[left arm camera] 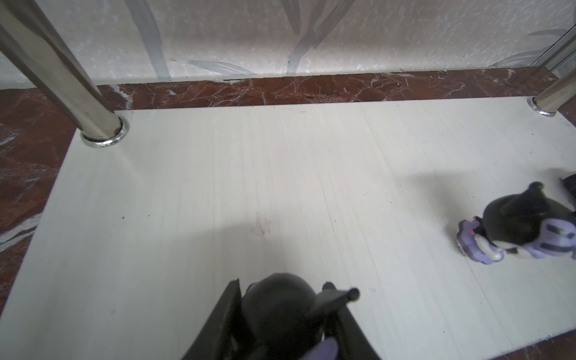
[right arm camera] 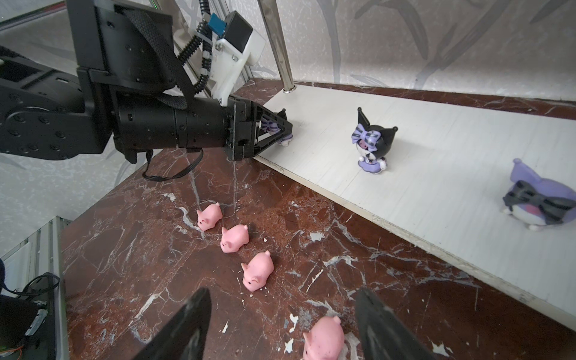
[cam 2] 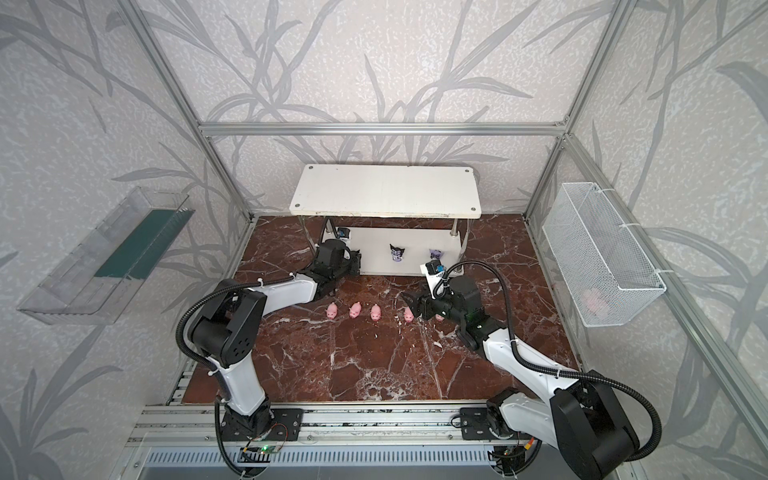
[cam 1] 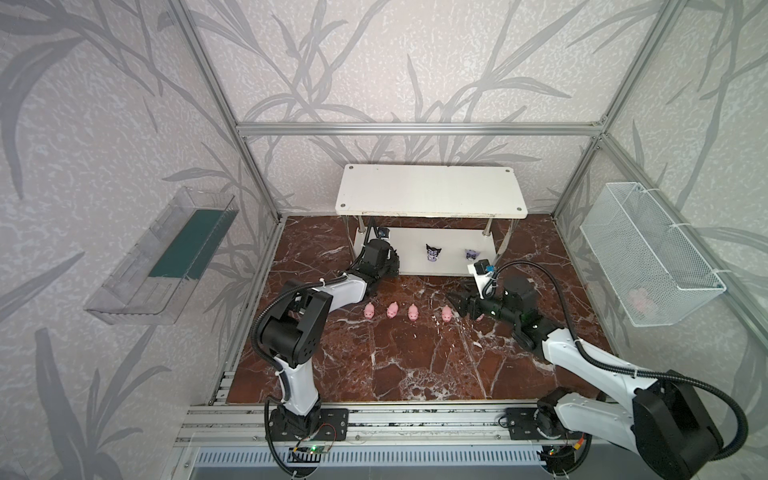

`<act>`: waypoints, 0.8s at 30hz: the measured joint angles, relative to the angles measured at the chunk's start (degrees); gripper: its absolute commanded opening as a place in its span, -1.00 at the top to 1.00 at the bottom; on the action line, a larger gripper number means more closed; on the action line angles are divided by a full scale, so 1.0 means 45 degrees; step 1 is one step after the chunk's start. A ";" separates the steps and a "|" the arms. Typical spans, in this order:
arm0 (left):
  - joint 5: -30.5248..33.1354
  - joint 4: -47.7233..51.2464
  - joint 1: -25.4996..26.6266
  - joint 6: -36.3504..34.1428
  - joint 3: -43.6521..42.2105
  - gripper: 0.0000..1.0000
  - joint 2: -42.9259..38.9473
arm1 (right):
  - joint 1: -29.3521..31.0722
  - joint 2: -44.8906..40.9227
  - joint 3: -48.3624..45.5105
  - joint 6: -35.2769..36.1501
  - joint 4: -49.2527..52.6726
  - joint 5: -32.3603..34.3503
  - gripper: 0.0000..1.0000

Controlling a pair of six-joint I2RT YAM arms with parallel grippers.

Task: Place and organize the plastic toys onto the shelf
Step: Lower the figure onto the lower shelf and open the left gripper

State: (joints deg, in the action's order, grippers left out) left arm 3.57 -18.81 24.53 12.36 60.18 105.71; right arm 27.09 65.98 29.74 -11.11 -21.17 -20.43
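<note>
The white two-tier shelf point(cam 1: 430, 191) stands at the back. My left gripper point(left arm camera: 282, 290) is opening around a black-and-lilac horned figurine point(left arm camera: 277, 308) at the left end of the lower board point(left arm camera: 218, 187), its feet at the board in the right wrist view. Another black figurine point(right arm camera: 372, 143) and a paler purple one point(right arm camera: 536, 199) stand on that board. Several pink pigs point(cam 1: 392, 309) lie in a row on the marble floor. My right gripper point(right arm camera: 282, 294) hangs open well above the row's right end, with no pig between its fingers.
A clear plastic tray point(cam 1: 166, 257) hangs on the left wall. A white wire basket point(cam 1: 648, 253) with something pink inside hangs on the right wall. Shiny posts point(left arm camera: 62, 78) stand at the shelf corners. The shelf's top board is bare.
</note>
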 measured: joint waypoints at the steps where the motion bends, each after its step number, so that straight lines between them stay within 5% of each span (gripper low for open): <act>1: 0.0000 -0.0019 -0.0015 0.0000 0.0049 0.22 0.0039 | 0.0000 -0.0005 0.0000 0.0000 0.0005 0.0000 -0.46; 24: -0.0039 -0.0019 -0.0155 -0.0092 0.0121 -0.14 0.0102 | -0.0010 0.0000 -0.0005 -0.0005 0.0000 0.0000 -0.46</act>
State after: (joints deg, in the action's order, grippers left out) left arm 3.40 -18.90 23.83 11.94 60.73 106.17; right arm 27.05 65.98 29.71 -11.14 -21.17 -20.43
